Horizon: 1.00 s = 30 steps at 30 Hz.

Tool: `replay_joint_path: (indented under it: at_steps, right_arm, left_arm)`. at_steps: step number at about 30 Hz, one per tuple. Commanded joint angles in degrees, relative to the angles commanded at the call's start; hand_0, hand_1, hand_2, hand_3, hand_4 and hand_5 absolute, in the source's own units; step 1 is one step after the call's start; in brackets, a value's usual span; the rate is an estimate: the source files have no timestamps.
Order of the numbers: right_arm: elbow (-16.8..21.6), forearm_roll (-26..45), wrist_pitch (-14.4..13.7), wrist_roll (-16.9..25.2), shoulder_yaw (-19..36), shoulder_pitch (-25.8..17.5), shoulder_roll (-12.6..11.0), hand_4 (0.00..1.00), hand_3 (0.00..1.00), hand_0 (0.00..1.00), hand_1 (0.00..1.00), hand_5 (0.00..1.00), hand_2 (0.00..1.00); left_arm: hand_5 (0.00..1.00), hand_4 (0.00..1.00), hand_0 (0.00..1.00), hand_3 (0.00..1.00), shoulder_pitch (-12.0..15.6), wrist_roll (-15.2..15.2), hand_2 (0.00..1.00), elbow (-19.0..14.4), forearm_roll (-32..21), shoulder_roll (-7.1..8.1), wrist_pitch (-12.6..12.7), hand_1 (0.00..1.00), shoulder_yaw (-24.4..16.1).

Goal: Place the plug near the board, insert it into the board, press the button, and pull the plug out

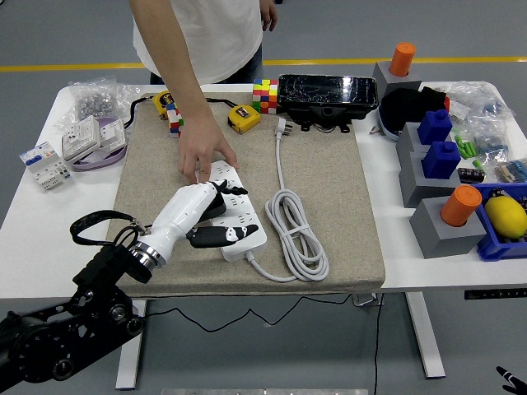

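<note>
— Plug on the power strip, mostly hidden under the left hand?
— Seemingly. Fingers curled around it, thumb lying across the sockets. Far end pinned by a person's hand.

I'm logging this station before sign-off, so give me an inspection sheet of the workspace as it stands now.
Surface: white table with a beige mat across its middle.
Job's things: white power strip on the mat; a dark plug sits under the robot's fingers, seating unclear.
Clutter: Rubik's cube, yellow tape measure, black device, grey blocks with orange cylinders, blue bin, white switch parts.
Hands: left hand over the strip, apparently gripping the plug; right hand nothing seen.
Cables: the strip's white cord coiled on the mat.
Surroundings: a person's hand steadies the strip's far end.
</note>
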Motion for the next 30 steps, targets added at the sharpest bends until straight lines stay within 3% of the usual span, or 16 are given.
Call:
replay_joint_path:
  at_steps: [5,6,7,11,12,14,17,18,23,24,30]
  right_arm:
    - [0.03,-0.03,0.0,0.01,0.15,-0.08,0.04,0.972,0.604,0.569,0.663,0.494,0.676]
    - [0.05,-0.05,0.0,0.01,0.17,-0.09,0.02,0.972,0.603,0.569,0.663,0.494,0.676]
    - [0.05,-0.06,0.0,0.01,0.17,-0.09,0.02,0.972,0.603,0.569,0.663,0.494,0.676]
    - [-0.02,-0.05,0.01,-0.02,0.14,-0.12,0.0,0.972,0.603,0.569,0.663,0.494,0.676]
    - [-0.03,-0.04,0.01,-0.03,0.11,-0.11,0.01,0.972,0.603,0.569,0.662,0.493,0.676]
    - [0.01,-0.02,0.04,-0.02,-0.04,-0.09,-0.01,0.972,0.603,0.569,0.662,0.493,0.676]
    - [0.02,0.03,0.01,-0.02,-0.17,-0.06,-0.03,0.972,0.603,0.569,0.662,0.493,0.676]
    - [0.03,0.03,0.02,-0.02,-0.23,-0.07,-0.05,0.971,0.604,0.569,0.662,0.494,0.676]
    - [0.05,0.15,-0.03,-0.05,-0.5,0.07,-0.23,0.971,0.604,0.569,0.662,0.494,0.676]
    - [0.05,0.16,-0.02,-0.05,-0.53,0.08,-0.25,0.971,0.603,0.57,0.663,0.494,0.677]
    - [0.01,0.25,-0.06,-0.09,-0.69,0.07,-0.38,0.972,0.603,0.57,0.664,0.494,0.676]
  left_arm:
    - [0.552,0.892,0.627,0.704,1.17,-1.24,0.715,-4.61,-2.21,1.27,-0.16,0.716,-0.81]
    - [0.545,0.892,0.42,0.699,1.45,-1.15,0.581,-5.74,-2.75,1.55,-0.74,0.567,-0.95]
    - [0.545,0.892,0.42,0.699,1.57,-1.11,0.581,-6.33,-2.99,1.67,-1.0,0.567,-1.02]
    - [0.545,0.892,0.42,0.699,2.6,2.75,0.581,-10.56,-3.71,2.95,-6.39,0.567,-1.94]
    - [0.349,0.867,0.241,0.641,2.71,3.88,0.353,-11.22,-3.04,3.19,-7.72,0.297,-2.14]
    - [0.349,0.867,0.241,0.641,2.8,8.24,0.353,-12.87,-0.89,3.67,-12.32,0.297,-2.54]
    - [0.349,0.867,0.241,0.641,2.69,13.06,0.353,-14.13,0.64,3.9,-17.31,0.297,-2.69]
    - [0.286,0.853,0.105,0.718,2.63,14.36,0.15,-14.49,0.66,3.94,-18.67,0.087,-2.65]
    - [0.286,0.853,0.105,0.718,1.74,19.81,0.15,-15.36,0.22,3.76,-23.94,0.087,-2.21]
    - [0.267,0.83,0.085,0.774,1.65,20.18,0.145,-15.3,0.14,3.73,-24.29,0.08,-2.14]
    - [0.268,0.825,0.079,0.787,1.16,21.34,0.144,-13.78,0.1,3.36,-24.42,0.078,-1.47]
